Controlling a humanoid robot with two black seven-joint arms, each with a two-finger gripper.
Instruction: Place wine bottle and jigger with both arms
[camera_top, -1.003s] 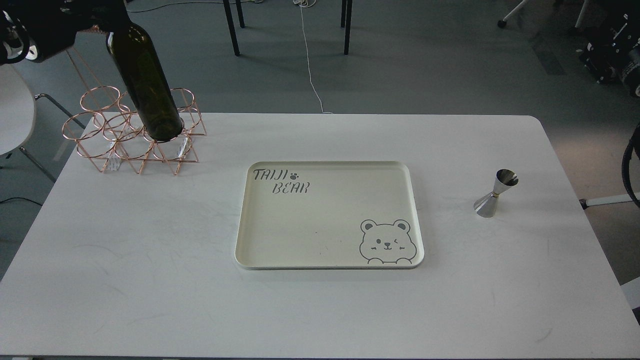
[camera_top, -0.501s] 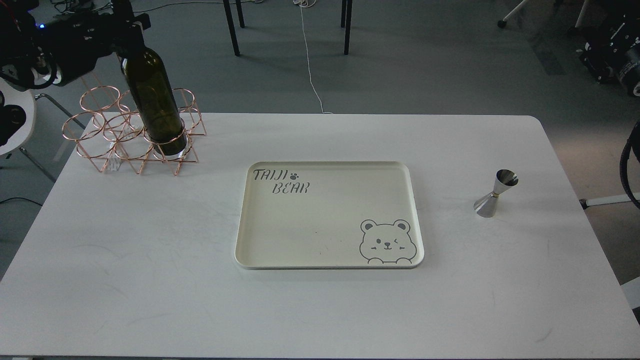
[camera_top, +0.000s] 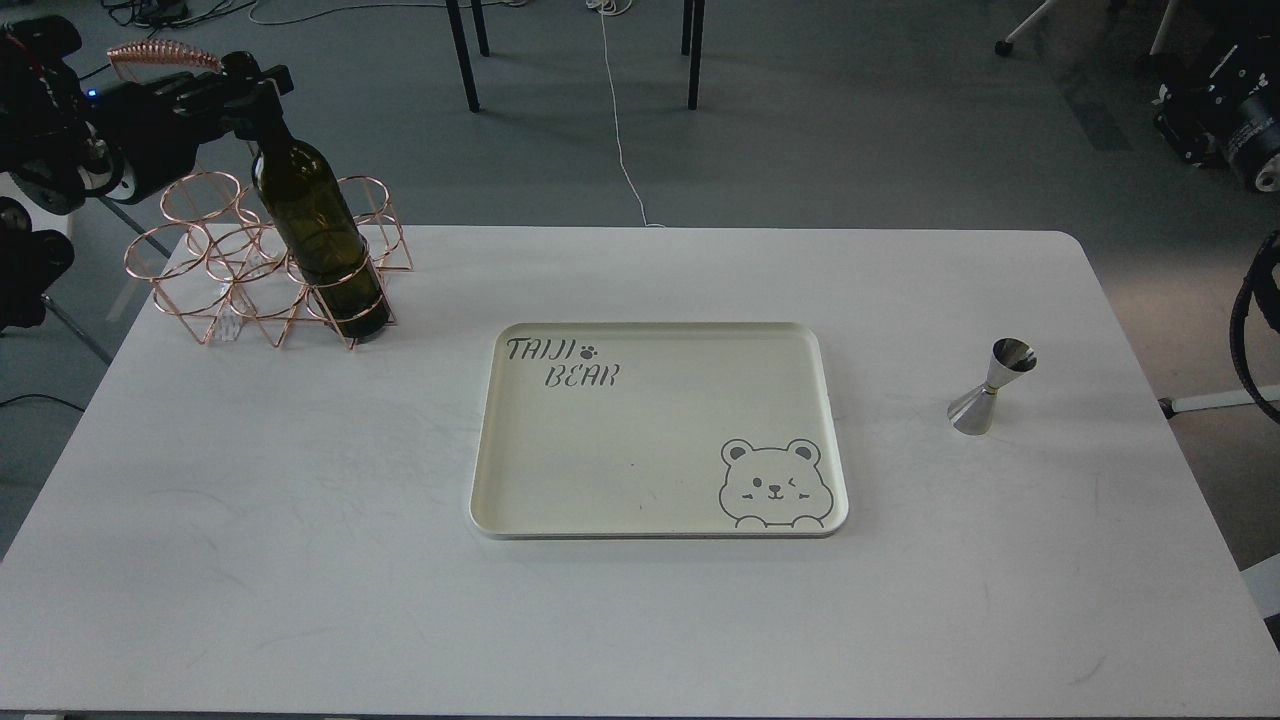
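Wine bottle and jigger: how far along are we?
Nothing is fully done yet. In hand: the left gripper is at the neck of the wine bottle, which sits tilted in a ring of the copper wire rack. Left: the jigger stands untouched on the table, right of the tray; the right gripper is well away from it.

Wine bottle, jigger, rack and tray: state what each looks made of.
Wine bottle: dark olive glass, glossy highlights.
Jigger: polished steel, apparently; mirror reflections.
Rack: thin wire, copper or rose-gold finish.
Tray: cream, matte, probably plastic or coated metal; printed bear.
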